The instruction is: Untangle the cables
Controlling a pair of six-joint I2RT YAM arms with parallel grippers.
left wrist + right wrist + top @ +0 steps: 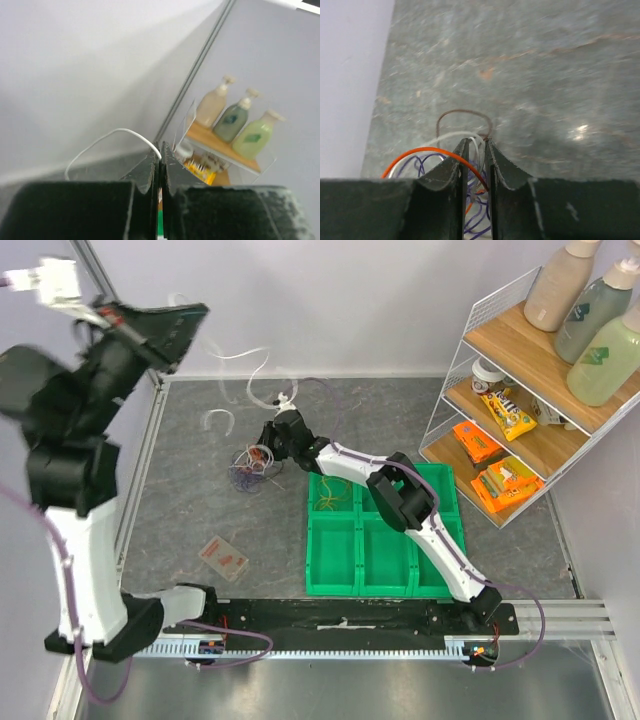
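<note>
The cables (248,465) lie as a small purple, orange and white bundle on the grey table, left of the green tray. My right gripper (268,440) is down at the bundle's right edge. In the right wrist view its jaws (476,142) stand a narrow gap apart, with a white cable (450,136) and an orange cable (420,150) running through the gap. A brown loop (465,111) lies just beyond the tips and purple wire (427,160) underneath. My left gripper (195,312) is raised high at the back left, shut on a white cable (100,140) that trails off toward the table (245,353).
A green compartment tray (380,540) sits right of the bundle, with yellow wire (328,502) in one cell. A wire shelf (520,370) with bottles and snack packs stands at the right. A small flat packet (223,557) lies near the left arm's base.
</note>
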